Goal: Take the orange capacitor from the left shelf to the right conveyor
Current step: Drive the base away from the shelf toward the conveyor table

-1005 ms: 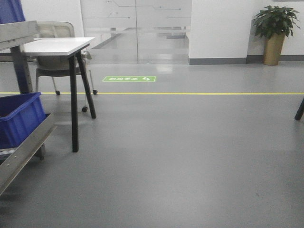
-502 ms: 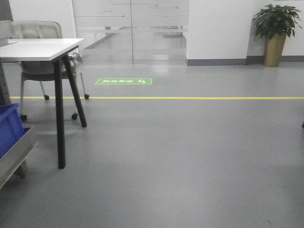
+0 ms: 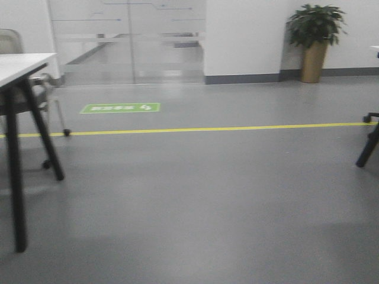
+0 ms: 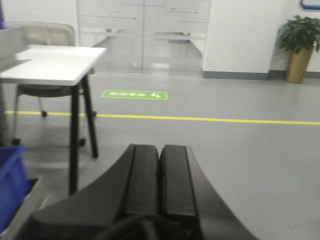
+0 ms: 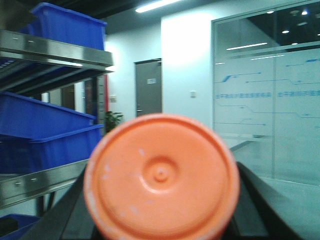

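Note:
The orange capacitor [image 5: 161,176] fills the right wrist view, seen end-on with its flat round face toward the camera. My right gripper [image 5: 162,200] is shut on it, with a black finger [image 5: 67,212] showing on each side. The left shelf [image 5: 47,179] of shiny steel stands to the left behind it and carries blue bins [image 5: 60,145]. My left gripper [image 4: 160,152] is shut and empty, held above the floor. The right conveyor is out of view.
The front view shows grey floor [image 3: 207,201] with a yellow line [image 3: 237,128] and a green floor sign [image 3: 120,108]. A white table [image 3: 18,65] stands at the left, a potted plant [image 3: 314,41] at the back right, and a dark chair leg [image 3: 368,148] at the right edge.
The front view has swung to the right. The shelf frame and blue bin have left it, the table has slid to the left edge, and a chair leg has come in at the right.

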`<state>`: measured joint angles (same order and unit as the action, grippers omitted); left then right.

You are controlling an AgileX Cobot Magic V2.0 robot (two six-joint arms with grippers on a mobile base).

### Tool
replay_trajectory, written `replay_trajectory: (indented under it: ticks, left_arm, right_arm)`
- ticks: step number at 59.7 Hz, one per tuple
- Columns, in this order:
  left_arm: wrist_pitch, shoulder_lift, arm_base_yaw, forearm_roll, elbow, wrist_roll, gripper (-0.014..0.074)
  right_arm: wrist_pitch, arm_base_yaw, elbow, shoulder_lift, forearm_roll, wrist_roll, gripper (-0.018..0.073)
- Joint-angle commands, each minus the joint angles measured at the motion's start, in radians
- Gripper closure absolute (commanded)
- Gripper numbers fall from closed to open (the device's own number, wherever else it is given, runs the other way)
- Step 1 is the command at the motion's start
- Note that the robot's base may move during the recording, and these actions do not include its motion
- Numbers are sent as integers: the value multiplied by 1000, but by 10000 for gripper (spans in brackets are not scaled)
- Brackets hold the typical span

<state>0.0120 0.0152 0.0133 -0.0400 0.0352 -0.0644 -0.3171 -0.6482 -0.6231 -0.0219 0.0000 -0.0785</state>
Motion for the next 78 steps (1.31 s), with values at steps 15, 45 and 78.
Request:
replay_trajectory:
  ticks: [15,45,78]
  left_arm:
    - [-91,7,2,2,22,-6,722]
    - [-91,7,2,2,22,-6,722]
    - [-91,7,2,2,22,-6,722]
  right_arm:
    - [85,5,-21,-2,-11,6,508]
    - [85,5,-21,-2,-11,6,508]
    - [85,5,-21,-2,-11,6,508]
